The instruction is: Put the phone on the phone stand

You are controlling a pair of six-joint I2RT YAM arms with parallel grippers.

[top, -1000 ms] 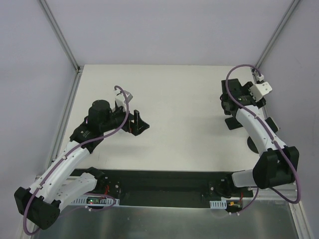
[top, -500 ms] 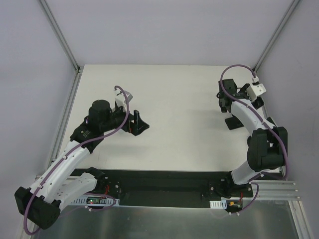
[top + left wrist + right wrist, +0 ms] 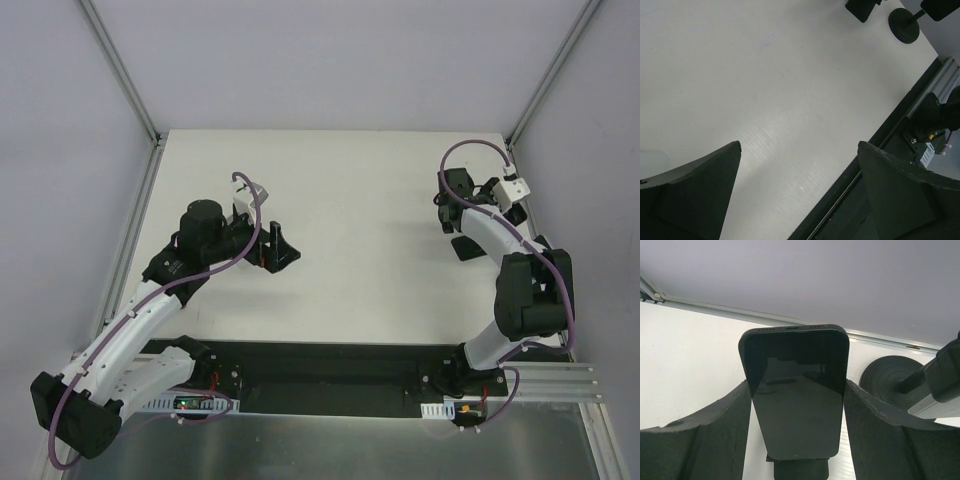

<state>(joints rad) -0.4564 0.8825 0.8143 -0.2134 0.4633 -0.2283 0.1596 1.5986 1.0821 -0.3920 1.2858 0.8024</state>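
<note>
The black phone (image 3: 796,405) stands upright and tilted back between my right fingers, screen toward the camera. Its lower edge is down at the black phone stand, of which only the short foot (image 3: 799,469) shows beneath it. My right gripper (image 3: 797,385) is shut on the phone, with a finger against each long edge. In the top view the right gripper (image 3: 452,206) is at the far right of the table, just beyond the stand (image 3: 466,246); the phone is hidden there. My left gripper (image 3: 276,248) is open and empty over the table's left middle, and also shows in the left wrist view (image 3: 799,145).
A black round base with a thin pole (image 3: 890,377) stands just right of the phone; it also shows in the left wrist view (image 3: 904,25). The frame rail (image 3: 765,315) and grey wall run close behind. The black front rail (image 3: 330,370) crosses the near edge.
My right wrist has turned and the gripper has moved down toward the stand, with the elbow folding in. The left arm has not moved.
</note>
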